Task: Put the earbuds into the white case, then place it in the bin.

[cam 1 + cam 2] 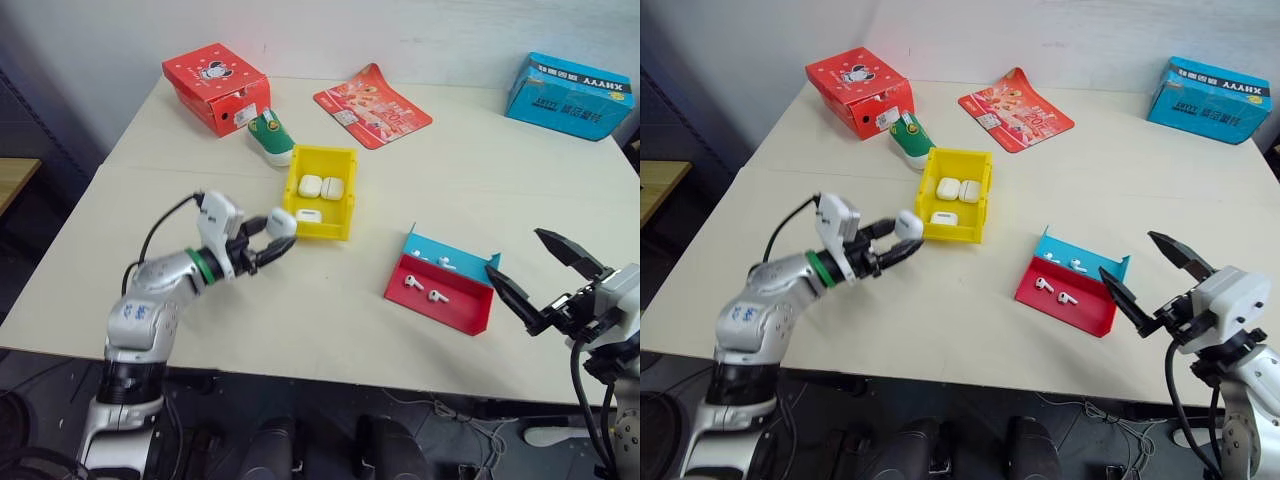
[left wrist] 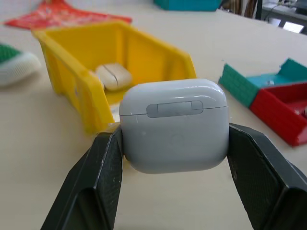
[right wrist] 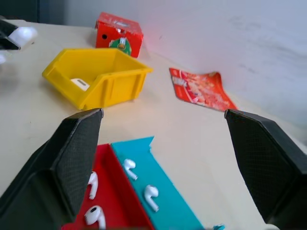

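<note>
Left gripper (image 1: 278,238) clamps a small glossy white pebble-shaped case (image 1: 281,222), lid closed, in the air just beside the bright yellow plastic open-top bin (image 1: 343,193).

Black fingers (image 2: 98,177) press the case from both sides; it hangs above the pale tabletop (image 1: 180,180), at the bin's near left corner, not yet inside. Three more white cases (image 1: 310,186) lie in the bin. Right gripper (image 1: 545,278) hovers at the table's near right edge, fingers spread wide, holding nothing. Near it sits a shallow red-and-blue tray (image 1: 468,310) with tiny white stemmed earbuds (image 1: 413,282), two in the red half, two in the blue. Far side: red cardboard box (image 1: 215,85), green-and-white small shoe (image 1: 271,137), red printed flat packet (image 1: 372,105), blue carton (image 1: 570,95).
</note>
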